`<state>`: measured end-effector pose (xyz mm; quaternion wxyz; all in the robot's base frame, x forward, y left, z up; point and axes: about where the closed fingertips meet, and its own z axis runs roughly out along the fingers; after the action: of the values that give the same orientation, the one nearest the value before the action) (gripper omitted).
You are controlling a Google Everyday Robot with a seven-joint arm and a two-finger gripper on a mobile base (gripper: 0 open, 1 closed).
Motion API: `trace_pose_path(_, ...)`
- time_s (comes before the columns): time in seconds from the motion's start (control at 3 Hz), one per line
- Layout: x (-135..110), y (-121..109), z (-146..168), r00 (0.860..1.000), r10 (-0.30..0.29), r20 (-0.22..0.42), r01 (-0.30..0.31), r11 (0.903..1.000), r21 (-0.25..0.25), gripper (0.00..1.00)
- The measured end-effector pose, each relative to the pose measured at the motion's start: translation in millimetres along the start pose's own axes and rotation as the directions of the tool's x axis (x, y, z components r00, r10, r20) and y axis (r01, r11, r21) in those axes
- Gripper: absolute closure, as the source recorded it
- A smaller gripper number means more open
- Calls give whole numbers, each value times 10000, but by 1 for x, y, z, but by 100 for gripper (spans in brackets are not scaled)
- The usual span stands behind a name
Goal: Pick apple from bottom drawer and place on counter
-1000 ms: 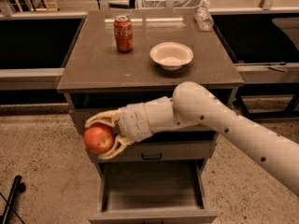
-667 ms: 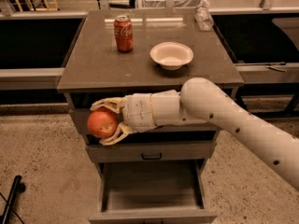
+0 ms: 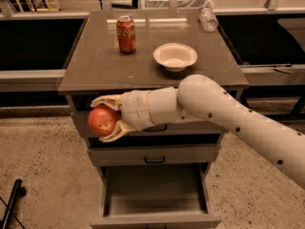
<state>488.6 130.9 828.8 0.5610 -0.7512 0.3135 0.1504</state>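
My gripper (image 3: 104, 119) is shut on the red-orange apple (image 3: 101, 120) and holds it in the air in front of the top drawer, just below the front left edge of the counter (image 3: 95, 66). The white arm reaches in from the right across the cabinet front. The bottom drawer (image 3: 155, 194) is pulled open below and shows a bare grey inside.
A red soda can (image 3: 126, 34) stands at the back left of the counter. A white bowl (image 3: 175, 56) sits right of middle. A clear plastic bottle (image 3: 208, 19) lies at the back right corner. Two shallower drawers (image 3: 155, 154) are closed. A dark object (image 3: 10, 205) lies on the floor at lower left.
The gripper has lifted the apple higher, from beside the middle drawer up to just under the counter's front edge, and the arm has risen with it.
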Motion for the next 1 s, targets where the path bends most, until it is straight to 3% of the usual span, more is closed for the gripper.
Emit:
trace_pose_path(0.33, 29, -26, 6, 9933, 153, -1144, -165, 9998, -97, 100)
trace_pose_path(0.67, 70, -70, 9, 9843, 469, -1704, -432, 9988, 250, 100)
trace_pose_path(1.0, 91, -98, 12, 9858, 592, -1573, -507, 9971, 574, 100)
